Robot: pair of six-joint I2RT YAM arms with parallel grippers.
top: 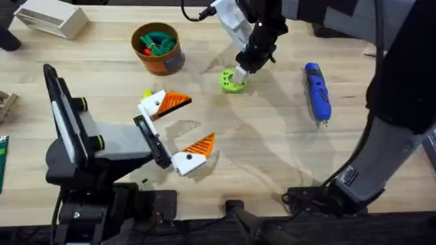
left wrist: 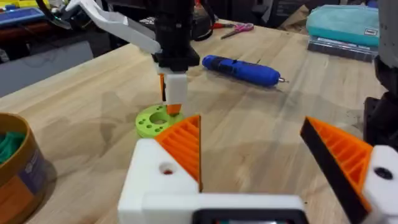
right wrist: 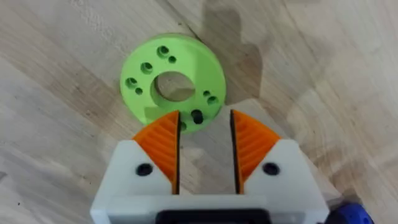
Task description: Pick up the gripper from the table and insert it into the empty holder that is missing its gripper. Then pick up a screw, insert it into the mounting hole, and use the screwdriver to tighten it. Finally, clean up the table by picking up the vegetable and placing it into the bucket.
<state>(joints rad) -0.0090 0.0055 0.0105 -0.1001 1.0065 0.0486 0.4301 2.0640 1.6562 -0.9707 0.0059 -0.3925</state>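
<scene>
While the worktop (top: pixel 286 150) stretches bare around it, the bucket (top: pixel 157 47) at the far left holds green and red toys (top: pixel 155 42). Near the right edge lies the screwdriver (top: pixel 317 92), apart from everything. The left end effector (top: pixel 178 131) gapes wide, holding nothing. The right end effector (right wrist: pixel 204 147), slightly parted, straddles a small dark screw (right wrist: pixel 196 116) on the green ring (right wrist: pixel 172 85); contact is unclear.
</scene>
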